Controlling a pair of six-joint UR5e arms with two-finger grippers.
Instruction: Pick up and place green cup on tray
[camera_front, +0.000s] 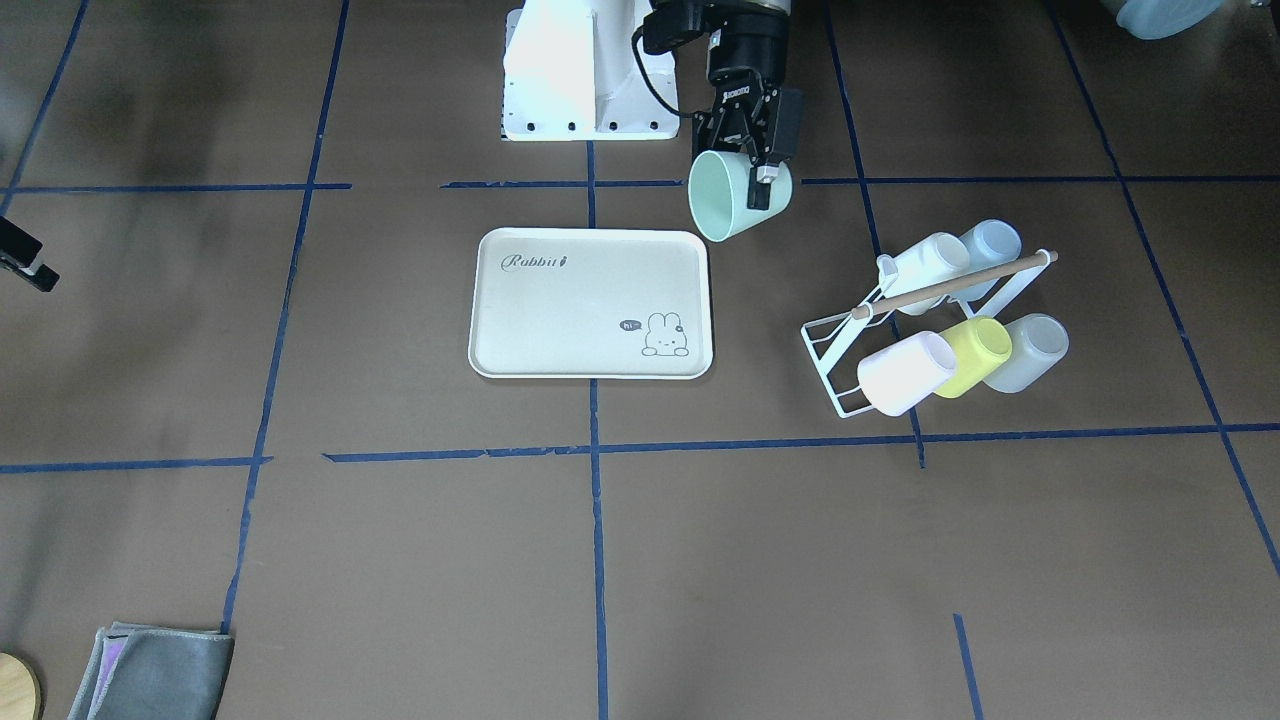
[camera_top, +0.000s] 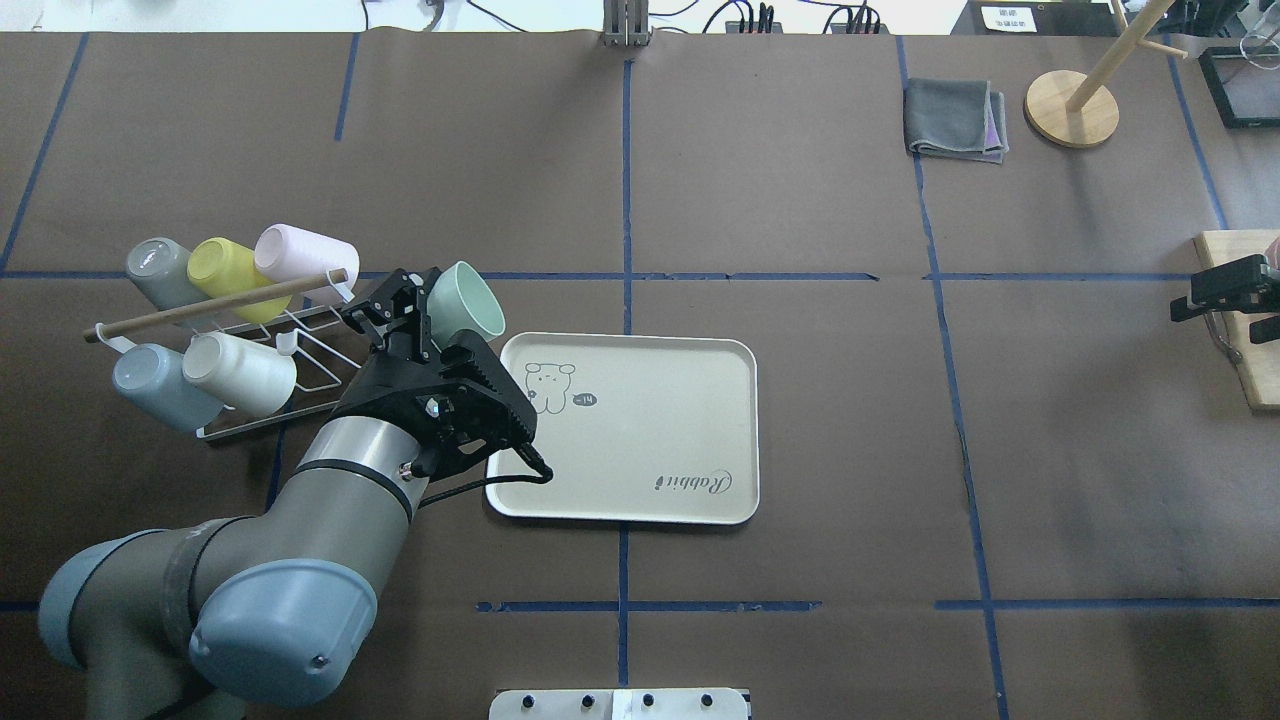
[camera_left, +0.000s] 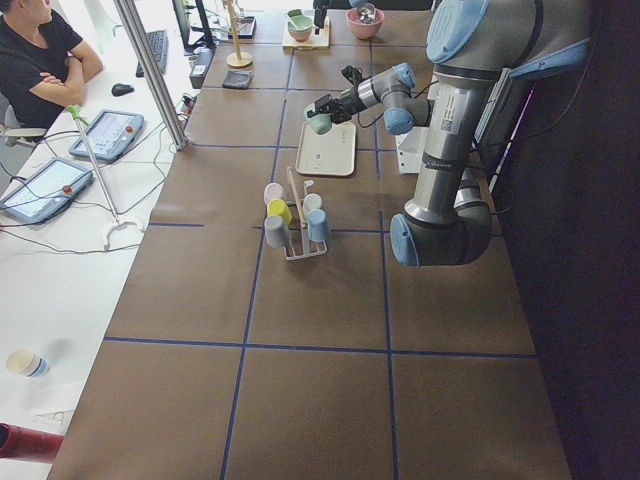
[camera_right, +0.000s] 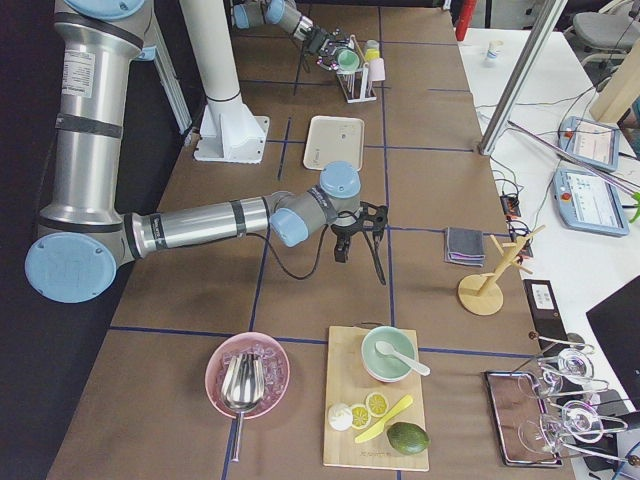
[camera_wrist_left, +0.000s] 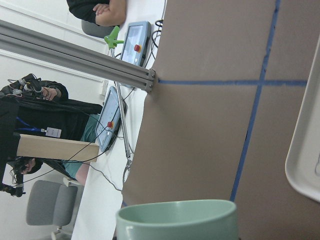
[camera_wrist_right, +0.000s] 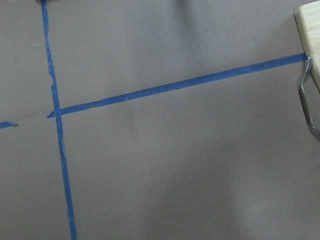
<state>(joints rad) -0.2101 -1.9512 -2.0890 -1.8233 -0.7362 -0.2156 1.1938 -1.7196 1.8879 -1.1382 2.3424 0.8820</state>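
The left gripper (camera_front: 750, 176), jaws gripping the body of the green cup (camera_front: 733, 205), holds it tilted above the counter (camera_top: 800, 200), off the tray (camera_top: 640, 440) at ten o'clock from overhead. The right gripper (camera_top: 1222, 290), far off at three o'clock, shows jaws spread.

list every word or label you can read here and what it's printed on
"Rabbit": script near one corner of the cream rectangular plastic tray.
"hi~": dark speech bubble beside the bunny drawing on that tray.
Print on the black body of the left tool, which holds the pale mint-green plastic cup: too small to read.
White label at the far table edge: too blurred to read.
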